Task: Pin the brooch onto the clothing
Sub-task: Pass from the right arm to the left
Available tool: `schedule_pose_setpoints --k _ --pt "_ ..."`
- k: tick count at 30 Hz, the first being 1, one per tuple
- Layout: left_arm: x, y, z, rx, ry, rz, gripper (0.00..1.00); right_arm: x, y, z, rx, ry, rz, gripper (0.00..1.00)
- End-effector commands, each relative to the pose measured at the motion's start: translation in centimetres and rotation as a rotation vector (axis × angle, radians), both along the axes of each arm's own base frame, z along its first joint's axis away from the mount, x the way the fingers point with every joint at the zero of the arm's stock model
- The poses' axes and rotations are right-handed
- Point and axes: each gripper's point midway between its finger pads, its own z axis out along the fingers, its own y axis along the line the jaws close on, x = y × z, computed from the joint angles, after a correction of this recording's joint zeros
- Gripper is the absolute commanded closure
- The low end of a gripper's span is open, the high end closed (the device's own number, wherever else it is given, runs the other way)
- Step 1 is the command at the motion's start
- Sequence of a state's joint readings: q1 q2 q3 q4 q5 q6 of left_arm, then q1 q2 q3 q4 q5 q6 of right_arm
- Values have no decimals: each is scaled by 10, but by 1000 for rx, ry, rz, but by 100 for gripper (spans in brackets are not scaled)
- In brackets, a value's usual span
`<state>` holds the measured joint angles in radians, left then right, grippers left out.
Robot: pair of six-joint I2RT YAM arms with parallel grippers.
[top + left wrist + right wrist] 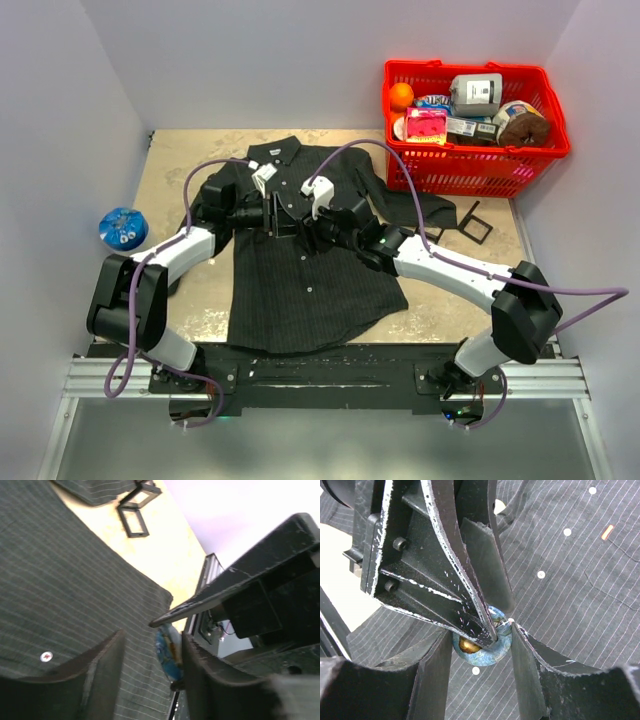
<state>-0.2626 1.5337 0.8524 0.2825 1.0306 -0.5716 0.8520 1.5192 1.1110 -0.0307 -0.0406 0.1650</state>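
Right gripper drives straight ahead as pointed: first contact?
The right gripper meets the round blue-green brooch in its grasp first, the left gripper touching it; dark pinstriped shirt behind, depth unclear.

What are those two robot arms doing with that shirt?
They are working on pinning a brooch onto it. The dark striped shirt lies spread out on the table, and both arms reach over its front. The right gripper looks closed around the little round blue brooch. The left gripper has its tips at the brooch too. Whether the pin has gone into the cloth cannot be seen.
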Motion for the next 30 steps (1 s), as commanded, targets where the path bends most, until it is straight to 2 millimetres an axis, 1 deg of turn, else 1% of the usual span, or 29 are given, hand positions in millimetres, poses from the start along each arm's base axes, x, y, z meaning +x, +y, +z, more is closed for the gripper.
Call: schedule_pose_setpoints --k 1,3,4,6,7,8,10,12,13,15,16,20,21,23,25,26,28,29,30 --pt "-18 -11 7 -50 9 -103 59 16 7 31 47 -92 -23 66" --pt "-19 -12 9 -53 3 -109 65 16 8 30 45 -90 -23 65" --pt "-20 -12 9 -53 5 -112 72 17 8 27 39 -85 -23 65" --pt "-21 -13 8 -56 7 -121 79 16 8 23 30 -76 -24 65" --pt "-21 -13 9 -56 7 -122 85 18 7 23 32 -79 -38 64" --pt "-21 -13 9 -56 3 -123 88 19 7 23 33 -79 -44 64" --pt "-20 -13 9 -53 -1 -121 94 21 6 22 30 -78 -55 60" --pt "-19 -12 6 -38 1 -114 97 22 5 21 29 -76 -65 56" --pt "-16 -12 7 -30 -5 -109 100 23 4 22 29 -79 -74 49" --pt "-13 -10 3 2 -14 -89 100 24 2 23 28 -80 -85 39" --pt "-10 -10 5 10 -27 -82 100 25 -1 23 23 -81 -100 34" --pt "-2 -4 5 51 -68 -32 100 27 -9 23 32 -69 -132 23" --pt "1 -1 1 78 -75 -12 100 28 -12 27 43 -68 -141 22" --pt "8 3 4 104 -106 15 100 31 -21 26 74 -39 -171 21" --pt "16 9 0 155 -137 62 100 32 -31 32 122 -16 -198 21" --pt "18 11 4 170 -165 82 100 39 -40 35 169 20 -248 20" --pt "28 20 4 228 -224 139 100 39 -50 41 232 59 -290 20" --pt "28 22 12 241 -265 157 100 43 -56 44 293 111 -346 20" --pt "35 29 12 280 -313 200 100 41 -55 45 331 145 -356 20"
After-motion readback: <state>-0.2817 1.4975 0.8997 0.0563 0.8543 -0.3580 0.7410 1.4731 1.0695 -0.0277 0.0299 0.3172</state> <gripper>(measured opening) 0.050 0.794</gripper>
